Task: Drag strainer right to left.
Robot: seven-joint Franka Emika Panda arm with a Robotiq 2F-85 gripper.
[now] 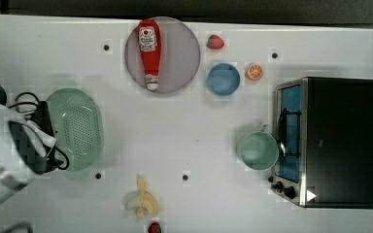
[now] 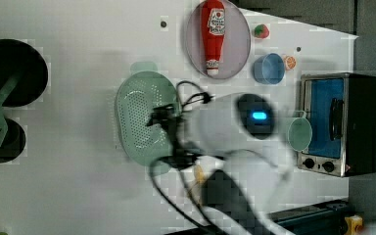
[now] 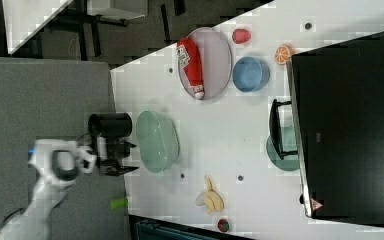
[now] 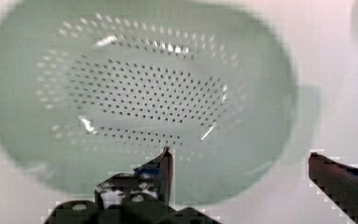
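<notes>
The strainer (image 1: 77, 127) is a pale green oval colander lying on the white table at the top view's left. It also appears in the left view (image 2: 139, 117), the right view (image 3: 156, 141) and the wrist view (image 4: 140, 93), where its dotted inside is plain. My gripper (image 1: 48, 141) hovers at the strainer's edge nearest the arm, open and holding nothing. It is also seen in the left view (image 2: 165, 133) and the right view (image 3: 120, 156). In the wrist view my gripper (image 4: 240, 161) has one finger (image 4: 164, 163) over the strainer's inner wall and the other (image 4: 335, 173) just outside the rim.
A ketchup bottle (image 1: 149, 51) lies on a round plate (image 1: 182, 53), with a blue bowl (image 1: 223, 78), a strawberry (image 1: 215, 41) and an orange slice (image 1: 254, 72) nearby. A mint cup (image 1: 257, 150) sits against the toaster oven (image 1: 330, 141). A banana (image 1: 142, 199) lies near the front edge.
</notes>
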